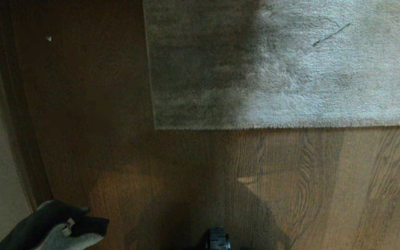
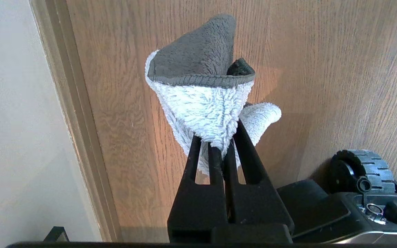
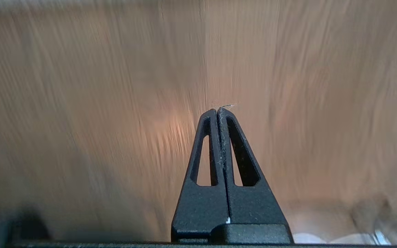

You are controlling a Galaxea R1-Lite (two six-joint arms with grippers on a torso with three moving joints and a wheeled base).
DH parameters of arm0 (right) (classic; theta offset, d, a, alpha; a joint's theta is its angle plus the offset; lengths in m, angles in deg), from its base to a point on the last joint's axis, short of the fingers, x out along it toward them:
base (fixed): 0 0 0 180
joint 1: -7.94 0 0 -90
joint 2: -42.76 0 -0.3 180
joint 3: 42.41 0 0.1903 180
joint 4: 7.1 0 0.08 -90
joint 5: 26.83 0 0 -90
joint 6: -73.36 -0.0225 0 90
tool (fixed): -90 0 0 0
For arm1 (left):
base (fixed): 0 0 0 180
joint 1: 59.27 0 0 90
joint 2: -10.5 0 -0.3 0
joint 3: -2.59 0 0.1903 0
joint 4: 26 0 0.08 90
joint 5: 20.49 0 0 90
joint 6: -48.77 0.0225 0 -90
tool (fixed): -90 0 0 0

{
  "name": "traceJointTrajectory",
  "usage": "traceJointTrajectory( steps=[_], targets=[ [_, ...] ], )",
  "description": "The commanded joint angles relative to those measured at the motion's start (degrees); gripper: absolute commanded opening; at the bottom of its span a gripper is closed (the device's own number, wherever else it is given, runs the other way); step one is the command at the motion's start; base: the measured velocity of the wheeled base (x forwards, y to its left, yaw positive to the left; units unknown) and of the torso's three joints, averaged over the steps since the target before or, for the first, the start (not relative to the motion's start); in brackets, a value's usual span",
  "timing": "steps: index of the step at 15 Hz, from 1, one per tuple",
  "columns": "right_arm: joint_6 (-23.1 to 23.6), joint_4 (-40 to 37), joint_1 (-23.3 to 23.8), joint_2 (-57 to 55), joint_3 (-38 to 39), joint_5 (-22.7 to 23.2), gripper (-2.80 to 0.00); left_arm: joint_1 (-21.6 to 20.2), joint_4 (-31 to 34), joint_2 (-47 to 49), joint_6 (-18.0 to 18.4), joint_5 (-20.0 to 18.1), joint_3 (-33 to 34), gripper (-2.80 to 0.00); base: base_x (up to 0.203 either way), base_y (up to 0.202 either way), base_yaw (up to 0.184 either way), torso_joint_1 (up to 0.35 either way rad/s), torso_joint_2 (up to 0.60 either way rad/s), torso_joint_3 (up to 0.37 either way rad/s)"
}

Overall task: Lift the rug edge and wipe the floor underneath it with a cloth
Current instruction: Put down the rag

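Observation:
The rug edge (image 1: 283,127) lies flat on the brown wood floor (image 1: 186,180), with its square corner (image 1: 155,127) near the middle of the head view. My left gripper (image 2: 217,144) is parked low at the left, shut on the cloth (image 2: 202,100), a plush rag that is pale on one side and dark grey on the other. The same cloth (image 1: 59,231) shows at the bottom left of the head view with its white tag. My right gripper (image 3: 221,111) is shut with nothing held, over blurred floor (image 3: 115,103), a few fibres clinging to its tip. The head view does not show it.
A wooden baseboard (image 2: 76,124) and pale wall (image 2: 12,120) run along the left side. A wheel of my base (image 2: 362,168) sits close beside the left gripper, and a dark base part (image 1: 218,239) shows at the bottom edge. A dark streak (image 1: 330,34) marks the rug.

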Motion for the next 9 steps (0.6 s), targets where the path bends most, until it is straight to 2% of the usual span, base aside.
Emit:
traceJointTrajectory(
  steps=[1, 3, 4, 6, 9],
  targets=[
    [0.2, -15.0, 2.6, 12.1, 0.0, 5.3, -2.80, 0.0, 0.0, 0.0, 0.0, 0.0, 0.0, -2.80, 0.000, 0.000, 0.000, 0.000, 0.00, 0.000],
    [2.5, -22.5, 6.2, 18.9, 0.0, 14.5, -2.80, 0.0, 0.0, 0.0, 0.0, 0.0, 0.0, -2.80, 0.000, 0.000, 0.000, 0.000, 0.00, 0.000],
    [4.5, -27.0, 7.5, 22.3, 0.0, 17.0, -2.80, 0.0, 0.1, 0.0, 0.0, 0.0, -0.1, -2.80, 0.000, 0.000, 0.000, 0.000, 0.00, 0.000],
    [7.4, -33.6, 8.5, 29.3, 0.0, 19.2, -2.80, 0.0, 0.0, 0.0, 0.0, 0.0, 0.0, -2.80, 0.000, 0.000, 0.000, 0.000, 0.00, 0.000],
    [7.9, -35.8, 8.8, 37.3, 0.0, 20.1, -2.80, 0.0, 0.0, 0.0, 0.0, 0.0, 0.0, -2.80, 0.000, 0.000, 0.000, 0.000, 0.00, 0.000]
  ],
)
